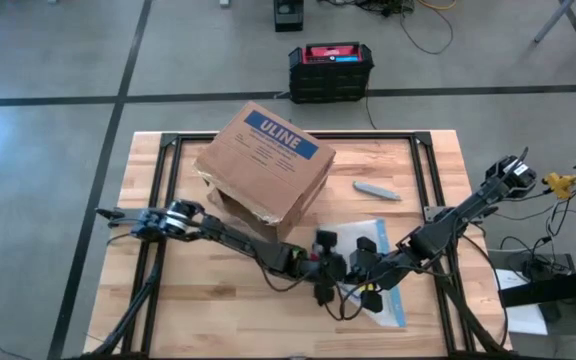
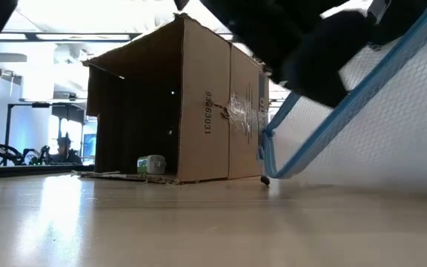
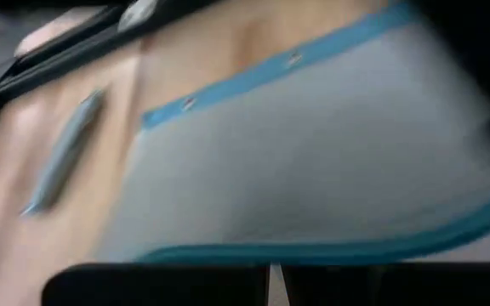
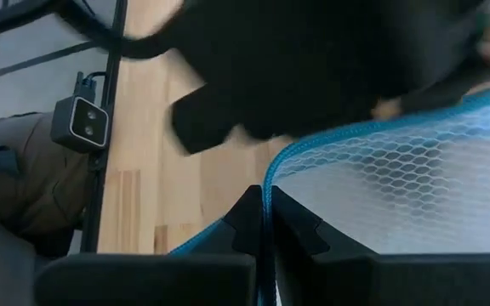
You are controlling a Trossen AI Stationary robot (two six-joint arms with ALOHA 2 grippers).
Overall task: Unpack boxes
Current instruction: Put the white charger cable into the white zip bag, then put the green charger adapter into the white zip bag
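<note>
Centrally: pale wooden tabletop (image 1: 218, 310), carrying everything. Brown corrugated cardboard box (image 1: 265, 165) with blue ULINE label, tipped on its side toward the far edge, open end facing the low camera, small pale item visible inside. Clear mesh pouch with blue edging (image 1: 373, 265) near the front right, lifted at an angle off the wood. Right hand (image 4: 264, 223) clenched on pouch's blue edge. Left hand (image 1: 330, 262) clenched at same pouch, beside the right. Small grey stick-shaped object (image 1: 376, 190) lying flat, right of box.
</note>
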